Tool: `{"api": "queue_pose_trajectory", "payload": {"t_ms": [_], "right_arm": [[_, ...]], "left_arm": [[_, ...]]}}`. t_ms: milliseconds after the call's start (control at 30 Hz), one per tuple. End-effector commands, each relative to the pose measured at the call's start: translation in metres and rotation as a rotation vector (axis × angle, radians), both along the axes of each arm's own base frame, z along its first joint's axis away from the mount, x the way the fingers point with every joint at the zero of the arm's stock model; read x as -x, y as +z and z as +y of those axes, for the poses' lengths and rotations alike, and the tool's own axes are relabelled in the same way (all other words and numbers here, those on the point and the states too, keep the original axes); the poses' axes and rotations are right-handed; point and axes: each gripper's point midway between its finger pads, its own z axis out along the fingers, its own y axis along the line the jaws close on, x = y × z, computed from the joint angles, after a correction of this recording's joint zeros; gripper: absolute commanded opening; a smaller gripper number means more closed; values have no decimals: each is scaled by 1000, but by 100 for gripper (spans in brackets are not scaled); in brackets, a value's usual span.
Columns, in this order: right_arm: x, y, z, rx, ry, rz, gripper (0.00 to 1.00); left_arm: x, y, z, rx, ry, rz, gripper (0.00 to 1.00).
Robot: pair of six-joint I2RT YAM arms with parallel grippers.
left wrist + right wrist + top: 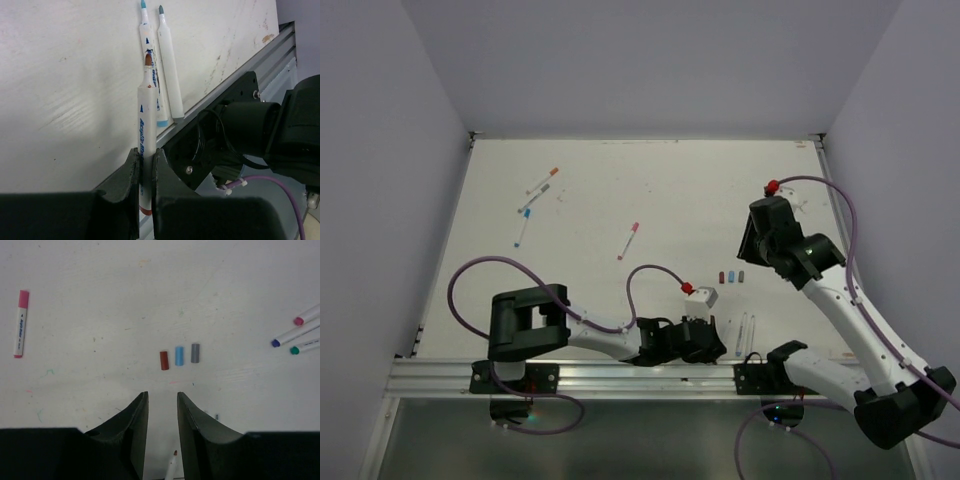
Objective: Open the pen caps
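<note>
My left gripper is shut on a white pen whose brown tip is bare; in the top view it sits low near the front rail. Two uncapped pens lie just beyond it. Three loose pen caps lie in a row: red-brown, blue and grey, seen from above as caps. My right gripper hangs open above the table, short of the caps, with nothing between its fingers. A capped pink pen lies to the left.
Three capped pens lie at the right of the right wrist view. More pens lie at the far left, and the pink pen lies mid-table. The aluminium rail runs along the near edge. Purple cables loop near both arms.
</note>
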Motion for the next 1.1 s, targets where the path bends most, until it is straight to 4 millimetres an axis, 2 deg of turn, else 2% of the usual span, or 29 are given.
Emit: {"api": "queue_pose_trajectory", "payload": {"t_ms": [0,33,67,267,533,667,833,967,1067], "right_arm": [[22,-7,-4,-23,3,66,34],[25,-6,2,-59,18,69,34],[27,-7,4,-72,21,67,34],[34,-4,4,-110,20,48,34],[39,-6,1,-110,21,48,34],[40,-9,1,-106,23,54,34],[40,-12,1,-102,22,62,34],[40,-13,0,-98,23,63,34],[39,-13,1,-97,25,62,34]], "left_arm": [[-6,-6,-14,-37,6,-42,0],[-7,-1,-22,-23,2,-50,0],[-7,-7,-24,-35,-1,-52,0],[-12,-14,-36,-58,-7,-71,3],[-27,-27,-32,-80,11,-56,11],[-35,-29,-29,-78,21,-47,20],[-38,-34,-28,-78,15,-31,25],[-40,-35,-27,-68,15,-22,35],[-41,-33,-23,-66,23,-27,37]]}}
